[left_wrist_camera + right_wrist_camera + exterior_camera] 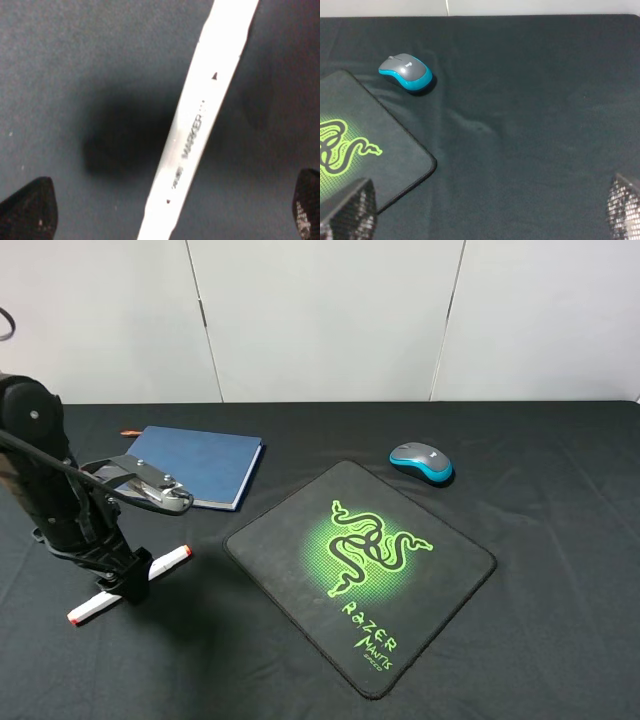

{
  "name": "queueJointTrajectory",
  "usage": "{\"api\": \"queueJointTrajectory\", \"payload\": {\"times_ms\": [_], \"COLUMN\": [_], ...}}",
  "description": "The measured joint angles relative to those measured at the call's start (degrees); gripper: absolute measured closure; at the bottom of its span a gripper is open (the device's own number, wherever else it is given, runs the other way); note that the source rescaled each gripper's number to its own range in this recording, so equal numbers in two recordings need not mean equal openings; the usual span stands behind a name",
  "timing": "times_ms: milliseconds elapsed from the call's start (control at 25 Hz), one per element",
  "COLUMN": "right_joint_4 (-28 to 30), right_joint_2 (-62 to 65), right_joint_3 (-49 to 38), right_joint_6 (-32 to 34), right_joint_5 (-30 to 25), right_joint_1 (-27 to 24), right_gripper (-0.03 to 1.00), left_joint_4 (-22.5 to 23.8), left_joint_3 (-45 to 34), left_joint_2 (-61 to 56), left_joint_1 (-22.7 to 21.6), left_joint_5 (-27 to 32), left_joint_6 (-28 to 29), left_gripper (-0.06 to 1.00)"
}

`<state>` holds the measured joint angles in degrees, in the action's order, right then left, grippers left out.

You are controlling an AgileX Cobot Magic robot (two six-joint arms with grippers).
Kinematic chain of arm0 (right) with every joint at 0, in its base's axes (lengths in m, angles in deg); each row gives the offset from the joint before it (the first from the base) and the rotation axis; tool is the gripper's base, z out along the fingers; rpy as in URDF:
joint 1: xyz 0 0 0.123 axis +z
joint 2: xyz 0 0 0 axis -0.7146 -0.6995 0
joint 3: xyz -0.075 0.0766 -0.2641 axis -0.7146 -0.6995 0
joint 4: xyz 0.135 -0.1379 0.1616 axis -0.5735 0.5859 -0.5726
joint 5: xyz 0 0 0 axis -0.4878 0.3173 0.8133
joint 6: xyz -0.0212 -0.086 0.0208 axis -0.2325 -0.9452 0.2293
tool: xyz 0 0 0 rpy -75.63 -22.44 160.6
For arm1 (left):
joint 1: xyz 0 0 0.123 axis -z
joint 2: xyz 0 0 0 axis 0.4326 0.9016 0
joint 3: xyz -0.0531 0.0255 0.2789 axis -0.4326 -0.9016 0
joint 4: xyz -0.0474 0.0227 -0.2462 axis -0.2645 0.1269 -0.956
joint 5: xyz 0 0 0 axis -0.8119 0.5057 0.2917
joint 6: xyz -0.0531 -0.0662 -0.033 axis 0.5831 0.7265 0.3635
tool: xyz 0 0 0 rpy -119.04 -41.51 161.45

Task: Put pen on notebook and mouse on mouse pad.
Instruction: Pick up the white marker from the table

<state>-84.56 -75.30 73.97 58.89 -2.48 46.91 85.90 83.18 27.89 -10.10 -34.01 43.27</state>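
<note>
Overhead view: even, diffuse light from above. White wall panels bright, no glare. Black tablecloth swallows light. Soft shadow pools on the cloth beside the pen. Mouse pad logo sharp, saturated green.

Left wrist view: dim and soft-focused. Pen body nearly blown out, lettering smeared; a broad blurred shadow lies next to it.

Right wrist view: evenly lit, slightly grainy. Mouse throws a small dark shadow; lower frame corners blurred.

Five desk items on a black table.
One pen, one notebook, one mouse, one mouse pad, one small orange thing behind the notebook.
</note>
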Motion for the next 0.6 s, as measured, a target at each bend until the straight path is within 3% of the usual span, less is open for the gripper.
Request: {"api": "queueJointTrajectory", "payload": {"times_ms": [600], "right_joint_4": [0.00], "right_joint_2": [0.00], "right_joint_3": [0.00], "right_joint_6": [0.00], "right_joint_5": [0.00], "right_joint_1": [0.00], "right_gripper": [-0.03], "left_joint_4": [1.23], "left_joint_3": [-0.31], "left_joint_2": [1.24], "left_joint_1": [0.00], "left_joint_5": [-2.62], "left_joint_6": [-2.88], "left_gripper": [0.08]}}
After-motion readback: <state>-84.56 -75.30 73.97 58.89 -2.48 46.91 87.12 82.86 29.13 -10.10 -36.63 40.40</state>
